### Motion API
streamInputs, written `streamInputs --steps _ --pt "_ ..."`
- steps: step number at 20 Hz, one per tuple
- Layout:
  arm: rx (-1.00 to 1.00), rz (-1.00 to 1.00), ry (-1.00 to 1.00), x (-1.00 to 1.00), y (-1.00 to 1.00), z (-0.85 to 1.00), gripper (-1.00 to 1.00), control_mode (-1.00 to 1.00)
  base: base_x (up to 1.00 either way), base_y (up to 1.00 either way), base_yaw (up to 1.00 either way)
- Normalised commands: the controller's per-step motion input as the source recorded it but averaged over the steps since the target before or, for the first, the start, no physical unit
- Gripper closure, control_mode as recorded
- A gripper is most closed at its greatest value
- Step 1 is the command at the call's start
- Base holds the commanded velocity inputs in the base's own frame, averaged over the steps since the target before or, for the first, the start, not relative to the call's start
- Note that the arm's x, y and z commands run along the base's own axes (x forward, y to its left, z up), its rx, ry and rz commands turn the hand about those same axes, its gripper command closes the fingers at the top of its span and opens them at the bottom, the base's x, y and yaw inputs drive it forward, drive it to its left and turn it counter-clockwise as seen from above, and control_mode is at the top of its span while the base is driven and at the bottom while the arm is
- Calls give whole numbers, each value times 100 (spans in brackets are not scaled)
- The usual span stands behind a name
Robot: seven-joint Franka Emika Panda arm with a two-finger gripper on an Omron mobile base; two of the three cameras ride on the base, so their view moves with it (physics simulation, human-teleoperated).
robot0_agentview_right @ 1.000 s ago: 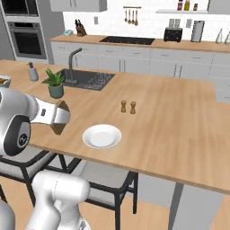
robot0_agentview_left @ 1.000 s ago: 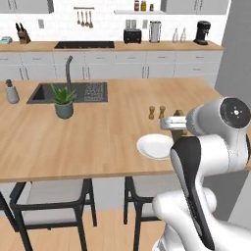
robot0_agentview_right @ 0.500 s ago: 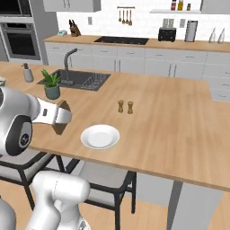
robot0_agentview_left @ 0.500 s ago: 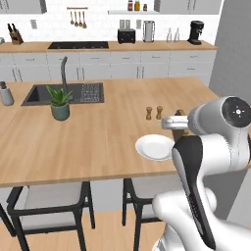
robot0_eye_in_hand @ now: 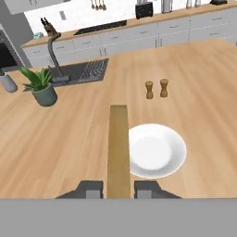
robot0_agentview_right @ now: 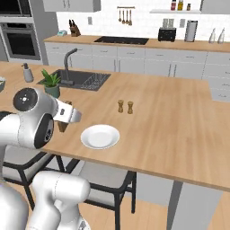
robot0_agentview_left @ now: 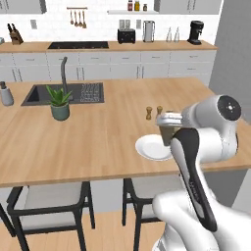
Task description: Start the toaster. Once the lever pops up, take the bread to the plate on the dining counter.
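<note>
My gripper is shut on the bread, a brown slice seen edge-on between the two fingers. The slice hangs just left of the white plate in the hand view, above the dining counter. In the left base view the bread sits under the hand, at the right rim of the plate. From the right base view the bread hangs left of the plate. The black toaster stands on the back worktop. Its lever is too small to make out.
Two small shakers stand just beyond the plate. A potted plant and the dark sink with a tall tap are at the left. Dark stools stand under the near edge. A paper towel holder is beside the toaster.
The whole scene has slid slightly left in both base views, so the camera has moved. The bread stays in the gripper beside the plate.
</note>
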Motion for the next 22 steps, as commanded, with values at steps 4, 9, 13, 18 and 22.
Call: streamInputs --steps 4,9,13,18,22 --pt "20 24 4 96 -5 -24 100 -100 0 0 0" --pt "15 9 7 77 -8 -49 100 -100 0 0 0" --pt "2 0 18 37 -12 -61 100 -100 0 0 0" --pt "0 1 33 27 -3 -30 100 -100 0 0 0" --pt "1 2 7 23 -12 -19 100 -100 0 0 0"
